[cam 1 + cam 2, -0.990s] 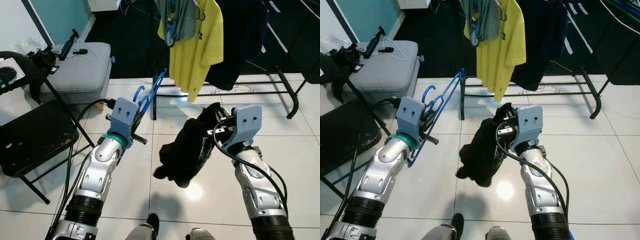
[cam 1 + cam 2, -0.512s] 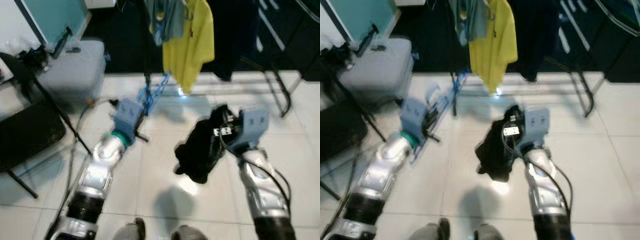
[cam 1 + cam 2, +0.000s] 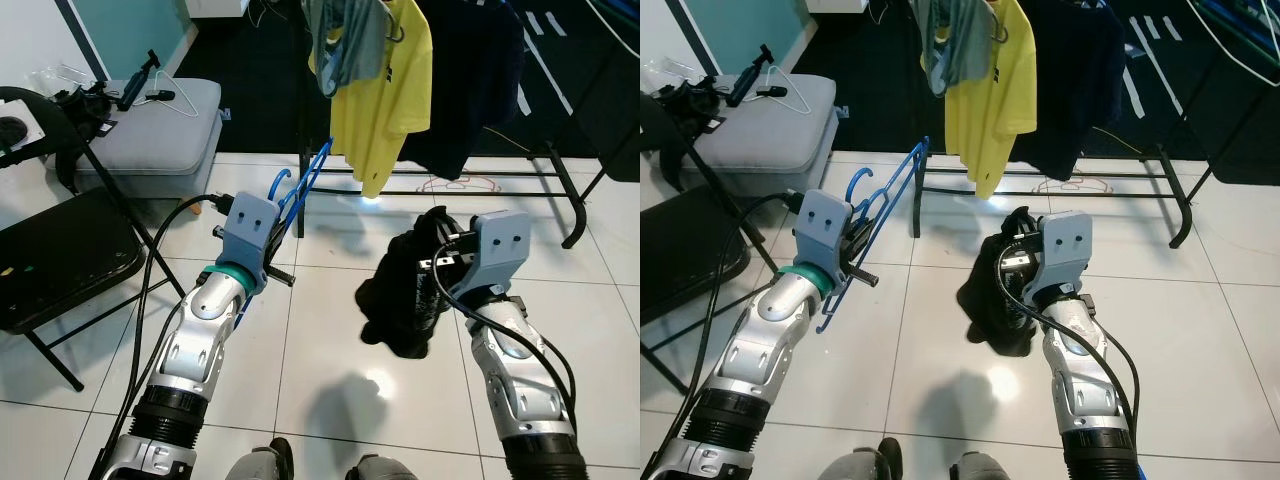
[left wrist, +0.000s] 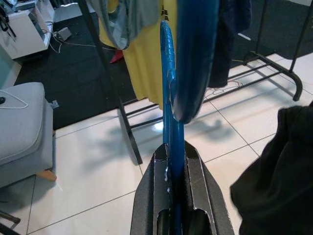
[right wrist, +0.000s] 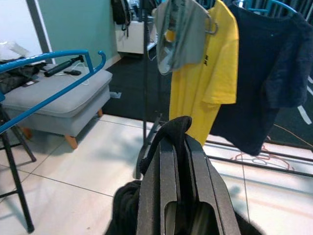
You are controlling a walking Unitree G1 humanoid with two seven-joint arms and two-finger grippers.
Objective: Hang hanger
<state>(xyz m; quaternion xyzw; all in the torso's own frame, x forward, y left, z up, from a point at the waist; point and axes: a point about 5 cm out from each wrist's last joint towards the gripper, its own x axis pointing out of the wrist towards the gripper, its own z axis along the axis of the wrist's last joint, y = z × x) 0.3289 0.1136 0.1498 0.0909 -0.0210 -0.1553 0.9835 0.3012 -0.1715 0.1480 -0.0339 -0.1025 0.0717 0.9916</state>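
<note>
My left gripper (image 4: 172, 166) is clamped tight on the blue hanger (image 4: 168, 98), the two black fingers (image 4: 198, 176) pressed against either side of the plastic, and the hanger runs straight out ahead of the jaws with its hook (image 3: 278, 186) curling up just past them. So the hanger is in my left grip, held up over the white tile floor (image 3: 320, 330), short of the rack.

My right gripper (image 5: 178, 161) is closed on a black garment (image 3: 405, 295); a fold of the cloth sticks up between the fingertips and the rest sags below the jaws in a dark bundle, hanging above the tiles. The two loads sit side by side, apart from each other.

Beyond both sets of jaws stands the black clothes rack (image 3: 470, 185), its low bar crossing the floor. A yellow T-shirt (image 3: 385, 90) hangs on it straight ahead of the hanger's tip, with a grey-blue garment (image 3: 340, 40) draped beside it and a dark navy top (image 5: 259, 73) further along toward my right side.

Off to the left of my left jaws, a grey cushioned ottoman (image 3: 150, 135) sits with a white cable and some dark gear lying on top. Nearer my left arm is a black folding chair (image 3: 60, 265), and a black cable (image 3: 160, 260) loops from the wrist past it.
</note>
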